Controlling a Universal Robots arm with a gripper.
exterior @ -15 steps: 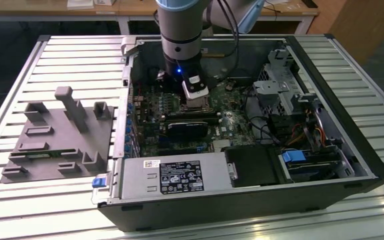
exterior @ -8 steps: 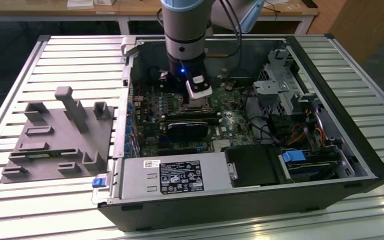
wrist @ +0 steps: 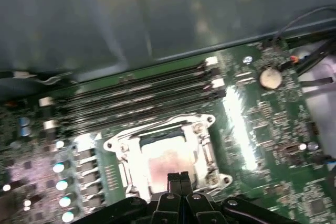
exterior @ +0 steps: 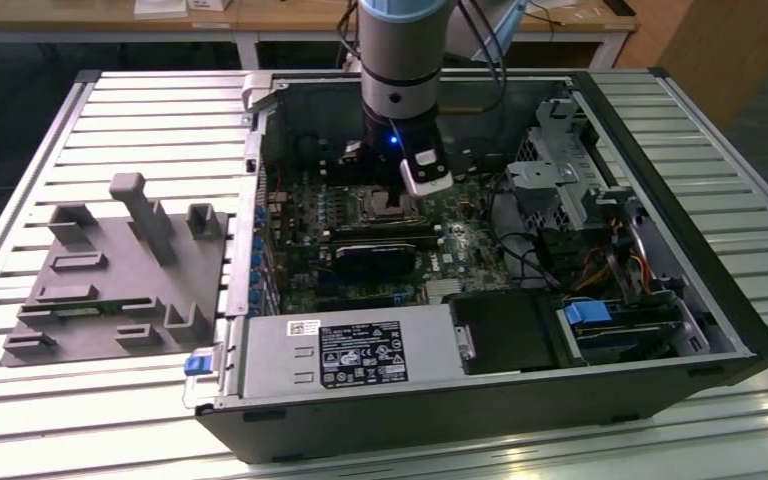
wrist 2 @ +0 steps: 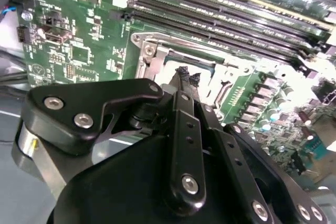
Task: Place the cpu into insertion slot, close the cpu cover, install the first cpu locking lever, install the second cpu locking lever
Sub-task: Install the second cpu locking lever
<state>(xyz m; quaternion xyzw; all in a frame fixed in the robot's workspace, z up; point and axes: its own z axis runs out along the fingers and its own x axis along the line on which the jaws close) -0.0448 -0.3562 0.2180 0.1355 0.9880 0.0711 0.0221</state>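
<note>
Right, my pincer (wrist: 179, 178) is down inside the open computer case (exterior: 651, 330), and in both wrist views its two black fingertips (wrist 2: 185, 75) are pressed together with nothing between them. They sit just at the edge of the insertion slot (wrist: 165, 156), low over it; whether they actually touch the metal there I cannot tell.

Looking at the slot in the first wrist view, the cpu (wrist: 167, 162) is already lying in it, its silvery top catching a strong glare. The cpu cover (wrist: 202, 148) lies flat around the chip, a bright metal frame with screws at its corners. The locking levers I cannot make out clearly.

Moving outward, a bank of long dark memory slots (wrist: 142, 95) runs beside the socket on the green motherboard (wrist: 273, 129), and a round coin battery (wrist: 270, 77) sits further off on the board.

In the exterior view, my arm (exterior: 404, 60) comes straight down into the middle of the case, a blue light glowing on the wrist. Near the case's front edge sits the grey power supply box (exterior: 344, 352), with a black block (exterior: 511, 332) beside it toward the exterior view's right. Outside the case, to the exterior view's left, a grey fixture with upright posts (exterior: 124, 270) rests on the slatted worktop (exterior: 157, 120).
</note>
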